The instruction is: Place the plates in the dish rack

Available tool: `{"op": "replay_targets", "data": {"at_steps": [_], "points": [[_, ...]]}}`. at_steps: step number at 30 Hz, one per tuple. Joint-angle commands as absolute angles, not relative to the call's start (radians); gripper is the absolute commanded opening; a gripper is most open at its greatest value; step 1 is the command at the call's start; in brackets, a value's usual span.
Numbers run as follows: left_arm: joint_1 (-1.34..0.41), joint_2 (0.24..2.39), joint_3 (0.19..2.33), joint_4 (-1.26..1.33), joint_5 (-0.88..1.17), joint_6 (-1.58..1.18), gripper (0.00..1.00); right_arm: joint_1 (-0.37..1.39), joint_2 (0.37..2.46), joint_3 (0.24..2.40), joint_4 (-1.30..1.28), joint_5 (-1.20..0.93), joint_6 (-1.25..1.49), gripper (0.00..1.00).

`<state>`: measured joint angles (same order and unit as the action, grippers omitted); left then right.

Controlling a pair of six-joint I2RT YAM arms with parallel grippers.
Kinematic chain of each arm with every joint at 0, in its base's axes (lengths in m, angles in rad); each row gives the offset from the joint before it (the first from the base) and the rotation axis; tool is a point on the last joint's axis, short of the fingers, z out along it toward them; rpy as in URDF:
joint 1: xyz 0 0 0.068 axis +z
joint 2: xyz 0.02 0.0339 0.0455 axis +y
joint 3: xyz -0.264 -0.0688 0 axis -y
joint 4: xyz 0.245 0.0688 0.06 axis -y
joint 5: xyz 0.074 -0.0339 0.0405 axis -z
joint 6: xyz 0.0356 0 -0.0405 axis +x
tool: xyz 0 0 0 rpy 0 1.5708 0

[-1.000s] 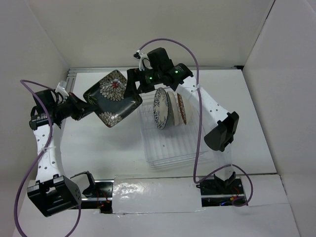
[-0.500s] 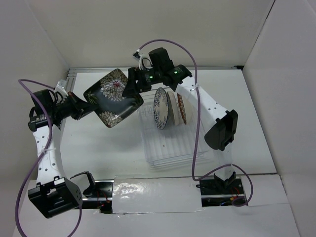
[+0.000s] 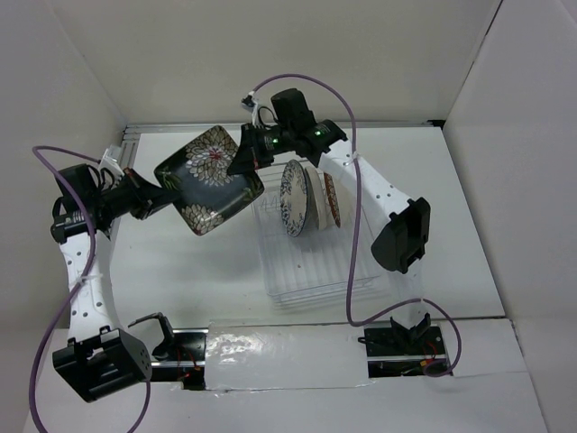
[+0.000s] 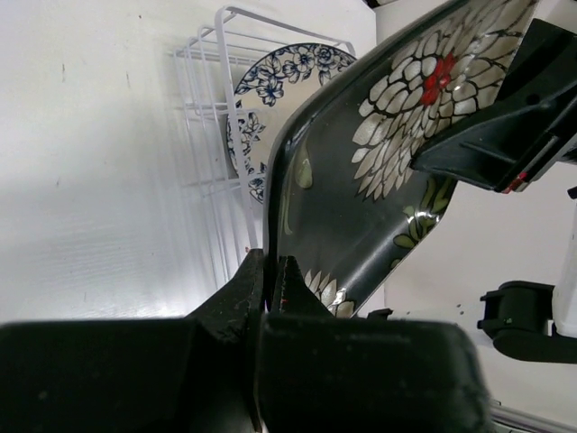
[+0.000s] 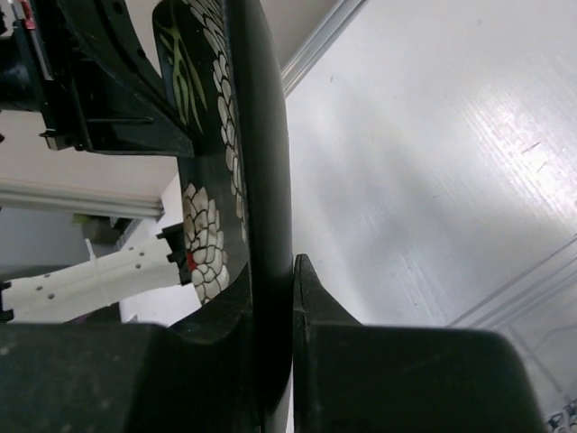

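Dark square floral plate [image 3: 209, 180] clamped between both my pincers, tilted, just left of the dish rack [image 3: 311, 271].
My left pincer [image 3: 162, 194] grips the corner farthest from the rack and my right pincer [image 3: 245, 162] the edge nearest it. Three round plates [image 3: 294, 198] stand upright inside the rack.

Right hand [image 5: 273, 271] pinches dark plate [image 5: 259, 135] — seen edge-on.
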<state>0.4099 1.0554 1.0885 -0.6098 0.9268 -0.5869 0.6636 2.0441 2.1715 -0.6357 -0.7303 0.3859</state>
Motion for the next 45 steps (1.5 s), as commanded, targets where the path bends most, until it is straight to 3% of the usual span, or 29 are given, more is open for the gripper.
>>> {"op": "replay_targets", "data": {"at_steps": [1, 4, 6, 7, 8, 10, 12, 18, 24, 32, 45], "points": [[0.405, 1.025, 1.104, -0.508, 1.037, -0.598, 0.00, 0.667, 1.959, 2.125, -0.589, -0.701, 0.422, 0.00], [0.405, 1.037, 1.103, -0.511, 1.035, -0.595, 0.03, 0.670, 1.904, 2.117, -0.645, -0.602, 0.440, 0.00], [0.405, 1.045, 1.112, -0.526, 1.028, -0.594, 0.28, 0.675, 1.875, 2.125, -0.689, -0.430, 0.457, 0.00], [0.405, 1.051, 1.115, -0.532, 1.019, -0.594, 0.53, 0.680, 1.849, 2.144, -0.718, -0.354, 0.465, 0.00], [0.405, 1.049, 1.115, -0.538, 1.009, -0.594, 0.66, 0.686, 1.841, 2.160, -0.794, -0.174, 0.482, 0.00], [0.405, 1.031, 1.115, -0.545, 0.967, -0.594, 0.89, 0.695, 1.800, 2.184, -0.872, -0.025, 0.498, 0.00], [0.405, 1.016, 1.111, -0.555, 0.916, -0.597, 0.96, 0.709, 1.764, 2.172, -0.902, 0.172, 0.520, 0.00], [0.405, 1.003, 1.140, -0.610, 0.815, -0.598, 0.97, 0.719, 1.689, 2.188, -1.075, 0.564, 0.583, 0.00], [0.405, 1.008, 1.140, -0.618, 0.811, -0.614, 0.96, 0.765, 1.690, 2.209, -1.129, 0.675, 0.572, 0.00], [0.405, 1.017, 1.131, -0.612, 0.815, -0.607, 0.96, 0.861, 1.750, 2.276, -1.198, 0.771, 0.540, 0.00], [0.405, 1.054, 1.118, -0.600, 0.827, -0.600, 0.96, 0.891, 1.836, 2.269, -1.230, 0.753, 0.531, 0.00]]}}
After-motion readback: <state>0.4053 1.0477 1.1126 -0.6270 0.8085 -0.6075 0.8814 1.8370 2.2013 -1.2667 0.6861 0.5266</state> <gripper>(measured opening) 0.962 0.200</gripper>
